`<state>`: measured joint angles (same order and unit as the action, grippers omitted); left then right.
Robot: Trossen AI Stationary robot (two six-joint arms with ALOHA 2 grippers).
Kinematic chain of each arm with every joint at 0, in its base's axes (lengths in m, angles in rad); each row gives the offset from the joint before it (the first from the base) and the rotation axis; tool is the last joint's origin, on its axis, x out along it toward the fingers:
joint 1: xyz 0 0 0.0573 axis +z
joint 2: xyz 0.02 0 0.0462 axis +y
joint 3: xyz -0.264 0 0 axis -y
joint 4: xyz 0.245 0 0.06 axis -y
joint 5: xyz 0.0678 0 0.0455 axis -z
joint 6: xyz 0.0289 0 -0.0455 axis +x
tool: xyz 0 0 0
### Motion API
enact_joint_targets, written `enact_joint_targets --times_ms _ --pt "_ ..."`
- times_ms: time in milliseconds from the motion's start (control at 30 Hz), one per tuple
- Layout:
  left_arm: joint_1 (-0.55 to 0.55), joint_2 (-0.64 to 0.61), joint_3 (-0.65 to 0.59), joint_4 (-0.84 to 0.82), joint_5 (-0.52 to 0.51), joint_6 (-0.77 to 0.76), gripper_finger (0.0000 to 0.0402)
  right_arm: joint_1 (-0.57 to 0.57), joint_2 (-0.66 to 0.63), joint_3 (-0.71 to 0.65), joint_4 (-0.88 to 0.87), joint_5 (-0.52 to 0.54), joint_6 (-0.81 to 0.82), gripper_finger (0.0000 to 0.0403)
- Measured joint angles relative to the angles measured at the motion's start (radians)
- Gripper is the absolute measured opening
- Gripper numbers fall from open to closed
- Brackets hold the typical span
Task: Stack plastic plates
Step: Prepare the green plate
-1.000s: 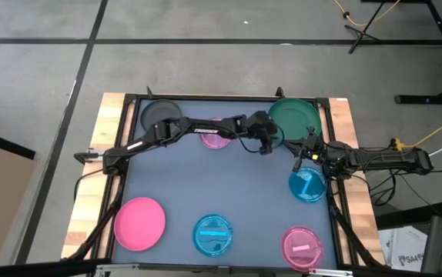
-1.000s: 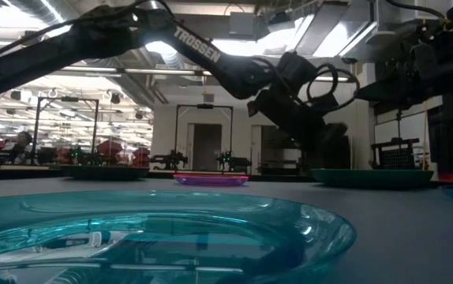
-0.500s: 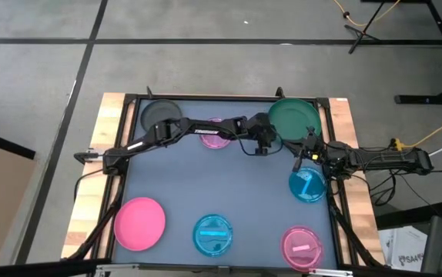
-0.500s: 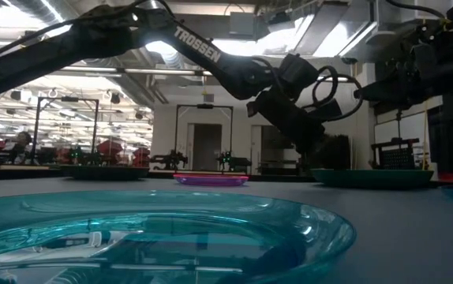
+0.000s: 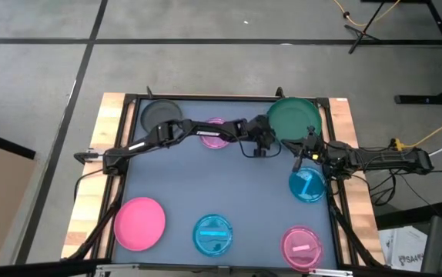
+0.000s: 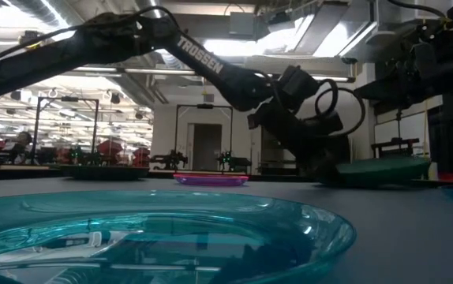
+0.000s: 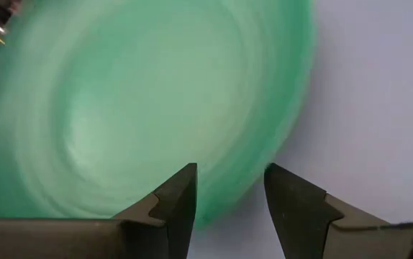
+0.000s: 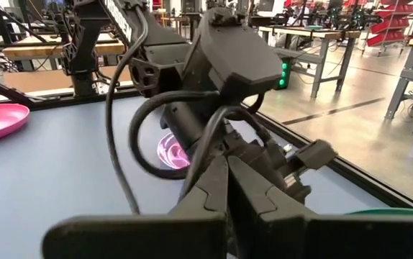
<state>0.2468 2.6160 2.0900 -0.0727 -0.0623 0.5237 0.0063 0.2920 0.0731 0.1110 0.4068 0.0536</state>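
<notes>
At far right of the surface (image 5: 229,185), left hand (image 5: 265,144) sat fingers apart at the tilted dark green plate (image 5: 294,117) rim; right hand (image 5: 301,159) closed, beside a blue plate (image 5: 307,185).

Two dark, slender jointed arms. Left arm (image 5: 182,129): matte black links, white "TROSSEN" lettering on the forearm (image 6: 199,54), black cables looping at the wrist (image 6: 333,95). Left jaws: two dark, wedge-shaped fingers (image 7: 174,205) with angular stepped edges. Right arm (image 5: 367,159): black, blocky housings, thin cable running alongside, small green light in the low view
</notes>
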Motion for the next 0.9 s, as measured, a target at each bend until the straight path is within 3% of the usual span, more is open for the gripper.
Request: enact_joint_targets --times_ms 233,600,900 --pt "0.000 0.001 0.001 0.005 0.003 0.011 0.0128 0.000 0.000 0.000 0.001 0.000 -0.004 0.0000" --pt "0.011 0.002 0.001 0.003 0.033 0.024 0.0012 0.000 0.000 0.000 0.000 0.000 -0.006 0.0000" --pt "-0.015 -0.003 0.001 -0.011 0.020 0.037 0.0004 0.000 0.000 0.000 0.023 0.000 -0.007 0.0000"
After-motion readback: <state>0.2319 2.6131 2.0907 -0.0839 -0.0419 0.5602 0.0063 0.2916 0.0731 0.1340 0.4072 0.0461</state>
